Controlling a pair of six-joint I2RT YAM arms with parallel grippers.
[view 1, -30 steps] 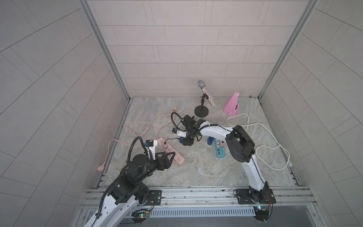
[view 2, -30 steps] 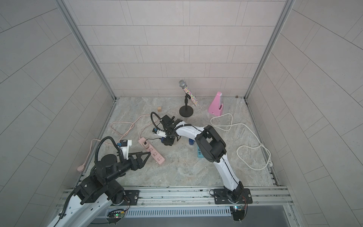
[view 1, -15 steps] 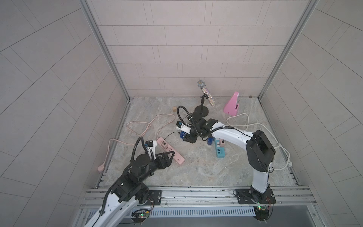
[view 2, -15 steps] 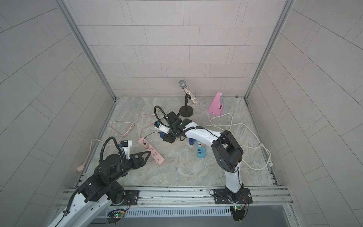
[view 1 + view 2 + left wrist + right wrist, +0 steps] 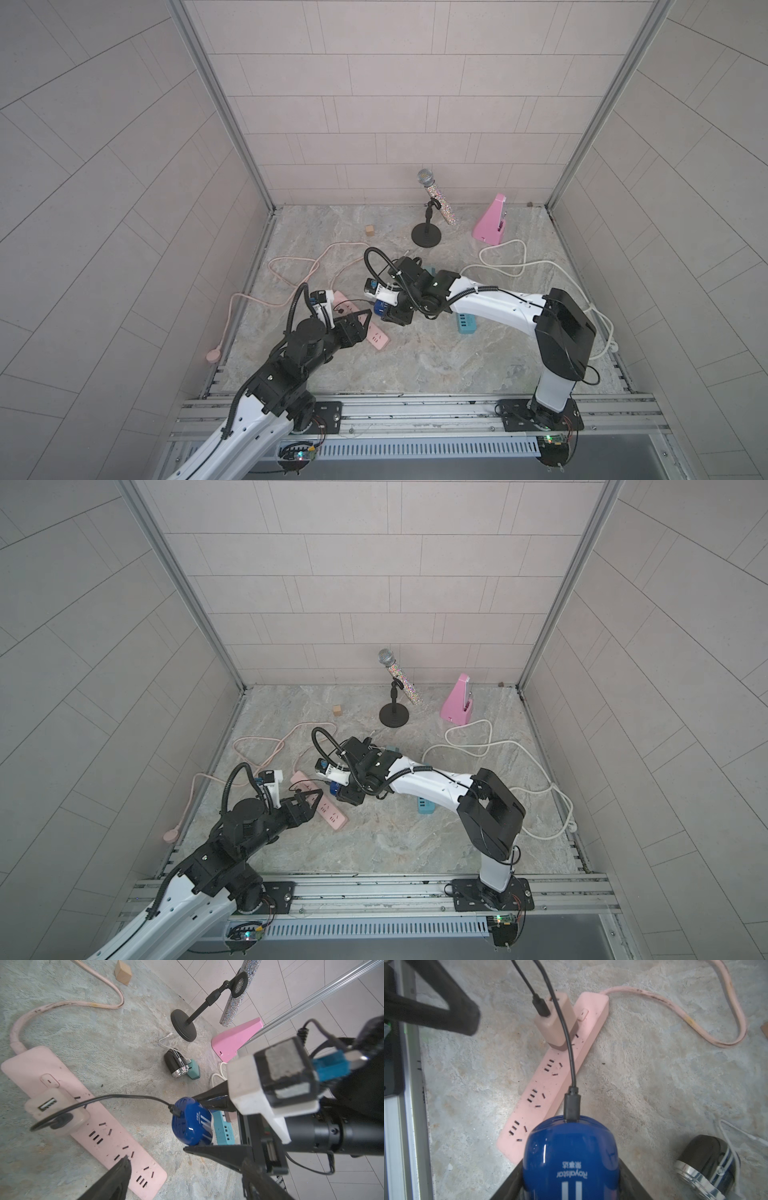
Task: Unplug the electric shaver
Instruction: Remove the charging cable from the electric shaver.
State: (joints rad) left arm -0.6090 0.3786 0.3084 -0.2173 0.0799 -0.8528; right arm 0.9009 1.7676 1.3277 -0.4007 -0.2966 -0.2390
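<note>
right gripper: jaws about halfway in and clamped on the blue electric shaver, one finger down each flank, so yeah, it's got a solid hold
electric shaver: sits right between the right fingers, with its butt end poking out past the fingertips
charging cable: black, with its plug seated in that butt end. It runs on ahead of the right gripper in a loose curve
USB adapter: beige block further ahead. The cable's other end is plugged into it, and the adapter stands in the power strip next to the switch
power strip: pink and flat on the marble floor, straight ahead of the right fingertips, with its near end just beside the shaver
left gripper: jaws spread wide with nothing in them, hanging over the strip's end away from the adapter. It's near the right gripper but apart from it
black gadget: chrome head, thin white wire around it, just beyond the right gripper toward the back wall
teal hub: row of ports, behind the right gripper under the forearm
wooden cube, microphone stand, pink metronome: all well apart, out by the back wall
</note>
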